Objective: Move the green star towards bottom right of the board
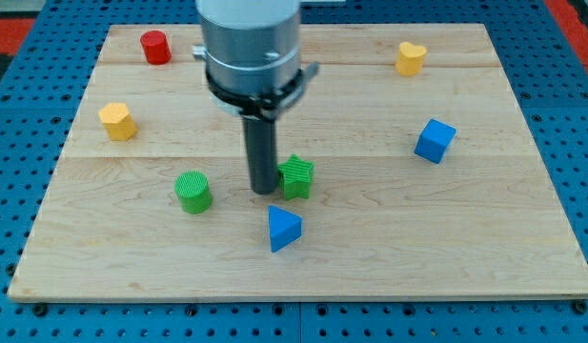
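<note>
The green star [297, 177] lies near the middle of the wooden board [446, 238]. My tip [263, 190] rests on the board right against the star's left side, touching or nearly touching it. The dark rod rises from the tip to the grey arm body at the view's top. A blue triangular block [283, 229] lies just below the star and the tip.
A green cylinder [192, 191] stands left of the tip. A blue cube [434, 141] is at the right. A yellow heart-like block [410, 58] is at the top right, a red cylinder [155, 47] at the top left, a yellow hexagonal block [117, 121] at the left.
</note>
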### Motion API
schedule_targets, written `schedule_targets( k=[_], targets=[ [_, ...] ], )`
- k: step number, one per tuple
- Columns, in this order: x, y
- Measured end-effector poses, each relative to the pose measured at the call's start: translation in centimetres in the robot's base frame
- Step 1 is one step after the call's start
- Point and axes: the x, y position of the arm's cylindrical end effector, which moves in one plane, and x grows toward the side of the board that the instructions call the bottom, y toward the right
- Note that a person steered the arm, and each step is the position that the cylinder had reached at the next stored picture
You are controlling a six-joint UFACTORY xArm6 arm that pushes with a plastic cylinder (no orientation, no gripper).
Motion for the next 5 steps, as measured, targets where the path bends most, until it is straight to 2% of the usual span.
schedule_targets(
  k=[1,2,3,4,5],
  targets=[
    [-2.3,4.4],
    [3.0,8.6],
    [3.2,11.6],
    [0.9,4.8],
    [4.0,5.4]
  ],
)
